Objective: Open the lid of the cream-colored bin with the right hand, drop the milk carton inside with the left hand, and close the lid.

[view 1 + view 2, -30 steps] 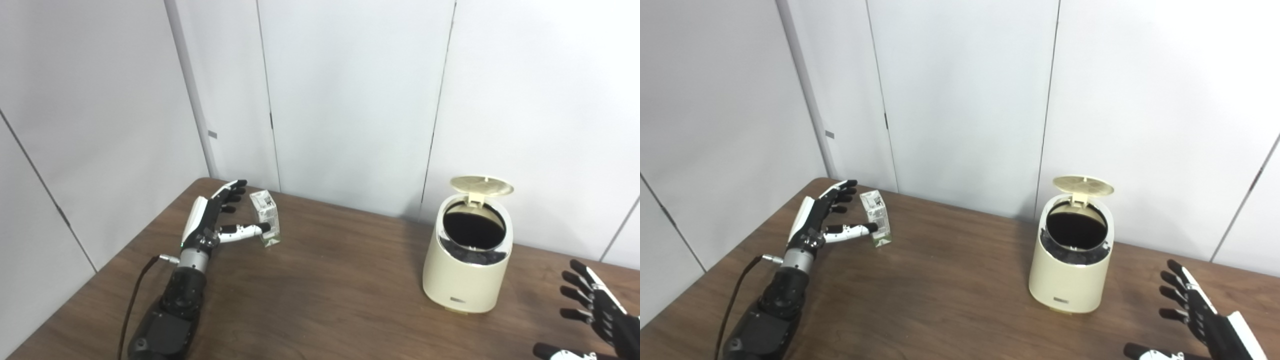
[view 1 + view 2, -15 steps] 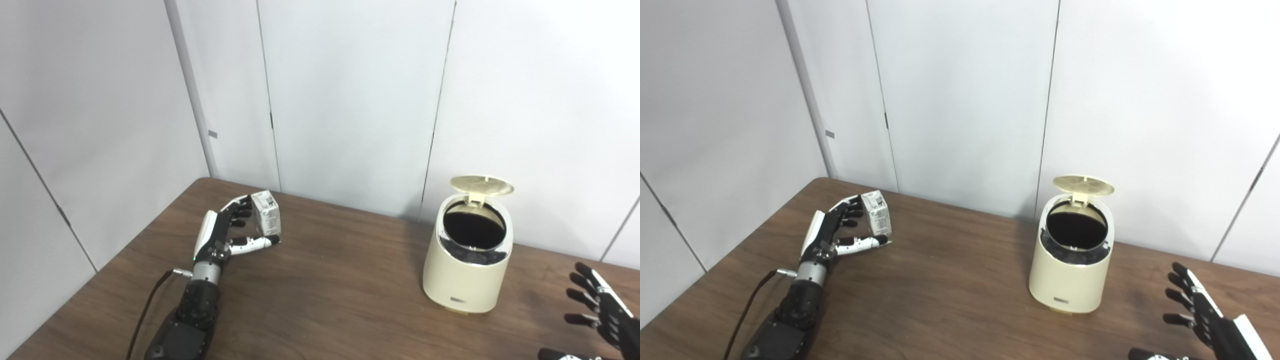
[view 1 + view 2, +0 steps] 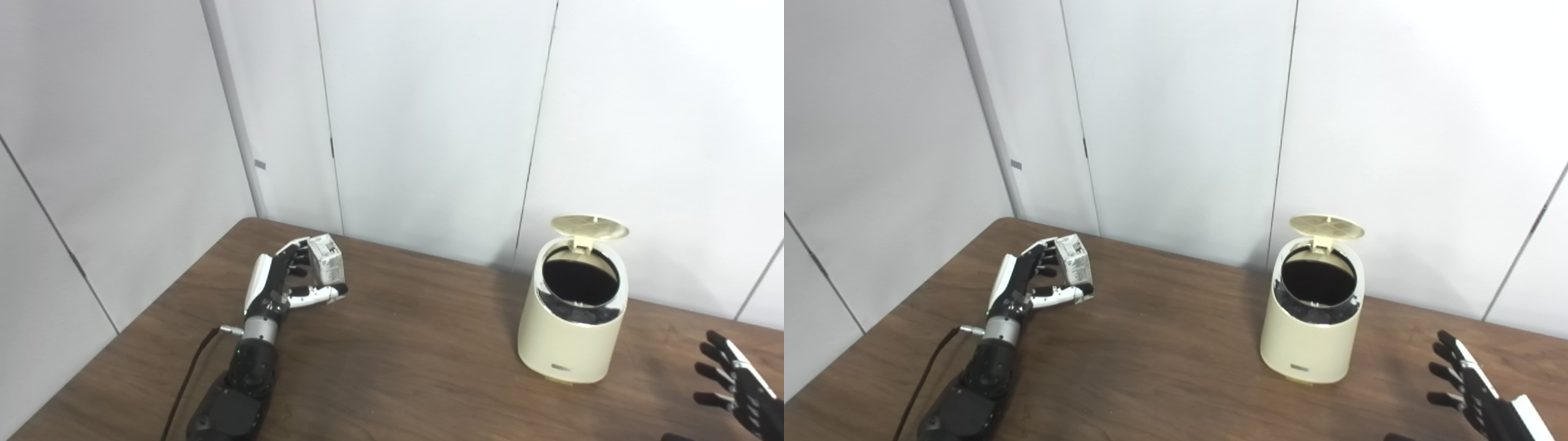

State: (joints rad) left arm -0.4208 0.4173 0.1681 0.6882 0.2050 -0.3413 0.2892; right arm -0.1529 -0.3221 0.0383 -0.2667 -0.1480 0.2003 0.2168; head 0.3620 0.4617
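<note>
Two hands show in the left eye view, well apart across the brown table (image 3: pixel 398 343). The left hand (image 3: pixel 288 285) is near the table's far left corner, its fingers and thumb part open around the milk carton (image 3: pixel 324 267); whether the carton's base touches the wood cannot be told. The cream-colored bin (image 3: pixel 572 318) stands toward the far right edge, close to the white wall panels (image 3: pixel 429 122), with its lid (image 3: pixel 590 226) tipped up at the back and the dark opening bare. Between carton and bin lies a wide stretch of bare tabletop. The right hand (image 3: pixel 738 392) is at the table's near right corner, fingers spread, holding nothing, apart from the bin. In the right eye view the left hand (image 3: pixel 1035 283) is again part open around the milk carton (image 3: pixel 1074 266), the thumb across its lower front. The bin (image 3: pixel 1314 321) sits right of the middle, lid (image 3: pixel 1326 226) raised, with free wood on its left and front. The right hand (image 3: pixel 1473 395) hangs open by the near right edge, partly cut off by the picture's border.
</note>
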